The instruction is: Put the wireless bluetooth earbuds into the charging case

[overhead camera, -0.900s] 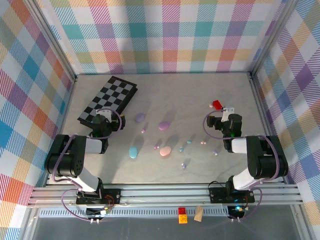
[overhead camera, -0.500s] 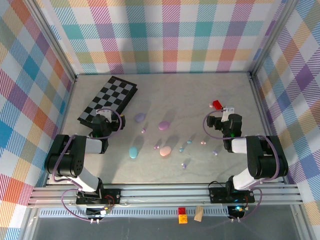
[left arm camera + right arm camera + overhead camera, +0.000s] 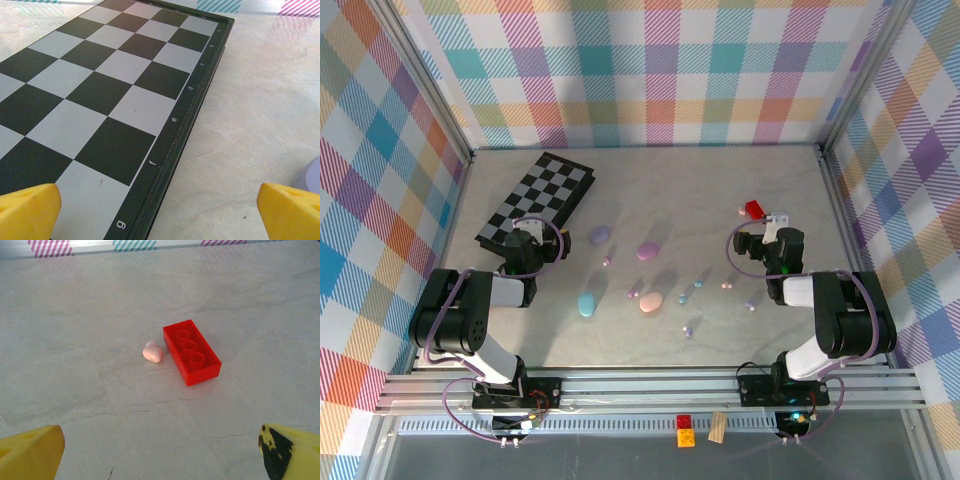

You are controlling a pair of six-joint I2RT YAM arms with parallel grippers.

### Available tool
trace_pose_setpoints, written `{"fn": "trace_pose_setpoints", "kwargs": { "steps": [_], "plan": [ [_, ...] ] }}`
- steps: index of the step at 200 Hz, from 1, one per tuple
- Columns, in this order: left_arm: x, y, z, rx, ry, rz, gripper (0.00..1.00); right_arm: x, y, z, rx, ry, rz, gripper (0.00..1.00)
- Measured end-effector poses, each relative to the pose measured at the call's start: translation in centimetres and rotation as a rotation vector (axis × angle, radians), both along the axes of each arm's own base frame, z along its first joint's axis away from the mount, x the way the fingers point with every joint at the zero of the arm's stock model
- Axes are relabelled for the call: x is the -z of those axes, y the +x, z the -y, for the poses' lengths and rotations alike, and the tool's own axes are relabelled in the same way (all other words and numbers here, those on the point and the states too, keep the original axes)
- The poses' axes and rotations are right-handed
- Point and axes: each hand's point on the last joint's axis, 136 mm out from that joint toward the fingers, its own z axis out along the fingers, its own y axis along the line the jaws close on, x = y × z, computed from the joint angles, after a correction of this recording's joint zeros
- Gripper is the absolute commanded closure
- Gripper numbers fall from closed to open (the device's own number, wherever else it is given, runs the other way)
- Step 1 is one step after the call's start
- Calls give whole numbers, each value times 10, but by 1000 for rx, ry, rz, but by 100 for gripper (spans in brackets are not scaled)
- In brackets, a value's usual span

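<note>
Pink earbud (image 3: 153,352) ahead of right tool (image 3: 160,455), untouched.

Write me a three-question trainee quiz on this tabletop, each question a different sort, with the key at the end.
1. True or false: the red brick rests on the chessboard.
2. What lies just beside the red brick? A) a pink earbud B) a coin C) a chess piece
3. Fill in: the left pincer and right pincer both stand ____ (open or shut).
Key: 1 false; 2 A; 3 open.
</note>
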Motion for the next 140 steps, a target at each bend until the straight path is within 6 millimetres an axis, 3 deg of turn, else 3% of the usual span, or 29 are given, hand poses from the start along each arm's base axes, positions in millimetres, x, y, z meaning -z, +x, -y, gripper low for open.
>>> {"fn": "trace_pose_setpoints", "kwargs": {
  "steps": [53, 74, 100, 140],
  "plan": [
    [1, -1, 0, 2, 1, -6, 0, -1, -2, 0, -1, 0, -8, 1],
    [-4, -6, 3, 0, 18, -17, 0, -12, -5, -1, -5, 2, -9, 1],
    [-33, -11, 13, 10, 64, 35, 0, -43, -7, -3, -19, 10, 26, 1],
    [-87, -24, 62, 132, 143, 128, 0, -89, -24, -15, -58, 60, 78, 1]
  ]
}}
